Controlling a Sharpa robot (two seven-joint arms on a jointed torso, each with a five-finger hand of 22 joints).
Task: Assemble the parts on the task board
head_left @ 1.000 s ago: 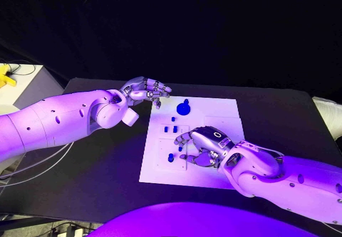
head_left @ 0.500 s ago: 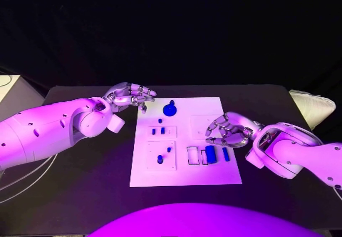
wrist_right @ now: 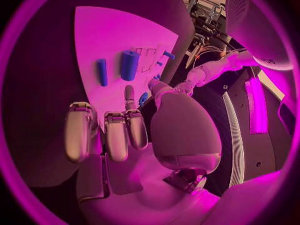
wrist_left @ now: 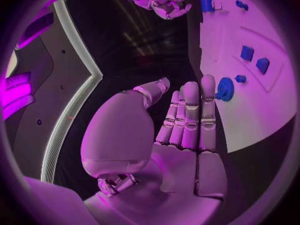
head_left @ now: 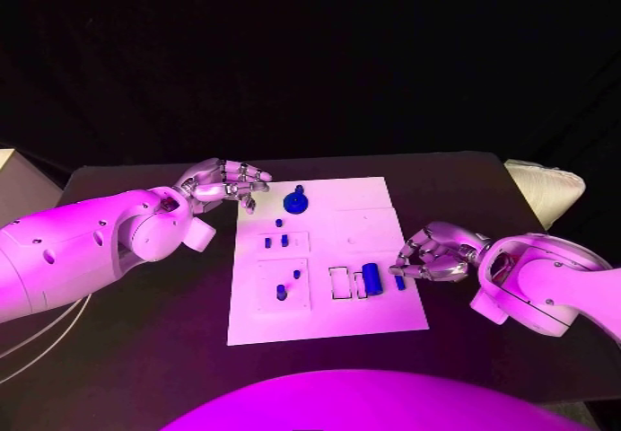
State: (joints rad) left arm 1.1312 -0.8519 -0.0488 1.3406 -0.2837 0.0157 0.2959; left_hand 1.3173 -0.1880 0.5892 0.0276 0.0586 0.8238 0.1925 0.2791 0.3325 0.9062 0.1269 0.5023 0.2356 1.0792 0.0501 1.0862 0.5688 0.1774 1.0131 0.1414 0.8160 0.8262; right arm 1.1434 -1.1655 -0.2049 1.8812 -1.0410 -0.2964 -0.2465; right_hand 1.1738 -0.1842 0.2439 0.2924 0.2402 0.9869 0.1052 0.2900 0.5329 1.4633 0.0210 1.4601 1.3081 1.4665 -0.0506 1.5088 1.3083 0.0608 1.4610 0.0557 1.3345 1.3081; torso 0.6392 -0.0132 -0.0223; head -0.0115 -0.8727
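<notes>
White cloth (head_left: 545, 187) at table (head_left: 155, 341) corner

We see our left arm reaching in from nine o'clock, its left hand (head_left: 225, 183) empty, fingers (wrist_left: 189, 116) loosely curled and close together. Our right arm enters from four o'clock; the right hand (head_left: 438, 253) holds nothing either, fingers (wrist_right: 117, 133) bent inward, pointing toward nine o'clock.

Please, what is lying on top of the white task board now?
On the task board lie small blue parts: a round gear, a thick cylinder, a thin pin and several small pegs. The right fingertips partly cover the thin pin; each robot hand is beside the board.
</notes>
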